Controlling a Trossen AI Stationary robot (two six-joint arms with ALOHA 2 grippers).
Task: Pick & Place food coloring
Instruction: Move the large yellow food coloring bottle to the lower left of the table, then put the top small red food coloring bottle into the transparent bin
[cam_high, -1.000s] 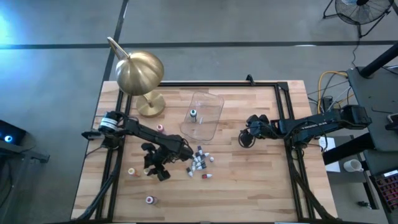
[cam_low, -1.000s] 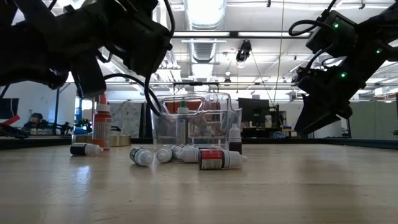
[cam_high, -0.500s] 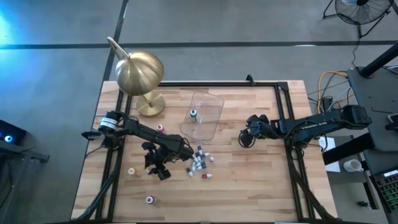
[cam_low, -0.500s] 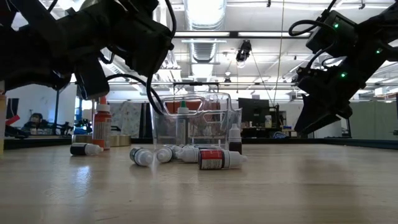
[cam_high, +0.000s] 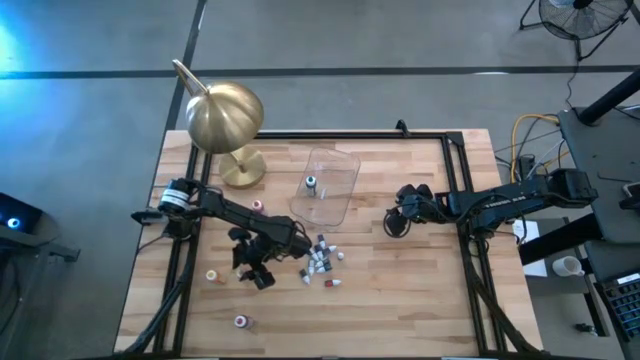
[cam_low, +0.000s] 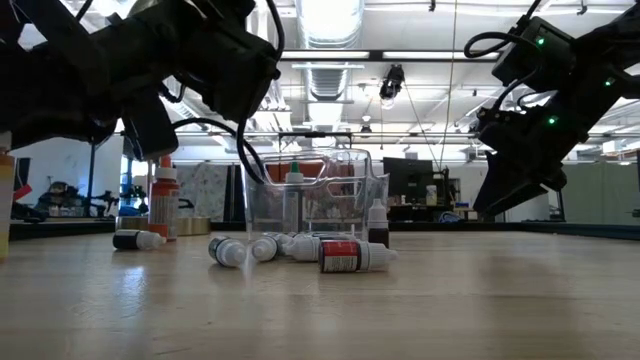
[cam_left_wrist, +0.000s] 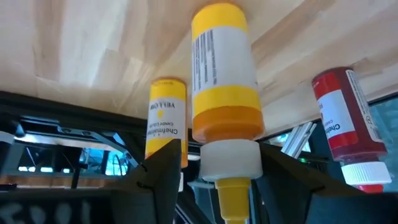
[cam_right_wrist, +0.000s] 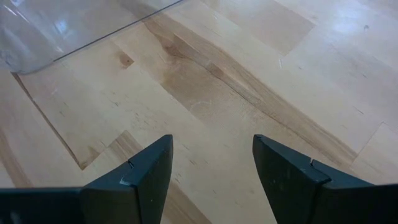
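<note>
Low view: nearest you, a red-labelled bottle (cam_low: 350, 256) lies on its side on the table (cam_low: 400, 310), with a cluster (cam_low: 262, 248) of more lying bottles just behind it.
Left gripper: the left gripper (cam_high: 255, 272) sits low over the table beside that cluster, on its left side.
Its bottle: a yellow bottle (cam_left_wrist: 224, 93) stands upright on the wood right at the gripper's mouth in the left wrist view.
Its state: you cannot tell from these views whether it is clamped on that bottle or clear of it.
Neighbours: a second yellow bottle (cam_left_wrist: 166, 121) and a red bottle (cam_left_wrist: 345, 121) stand upright near the first one, apart from it.
Strays: in the high view, an orange-capped bottle (cam_high: 211, 275) and another (cam_high: 240, 321) sit well apart from the cluster, toward the table's left.
Right gripper: the right gripper (cam_right_wrist: 211, 155) waits above bare wood near the tub, half open with nothing between its fingers.
Tub: the clear tub (cam_high: 335, 195) stands beyond the cluster, mid-table.
Done: as far as you can see, only one bottle (cam_high: 311, 183) is inside the tub.
Left: judging by this, you are early in the job; the cluster, the strays and the upright bottles all remain outside the tub.
Far: the lamp (cam_high: 225, 118) stands at the far left corner, out of the way.
</note>
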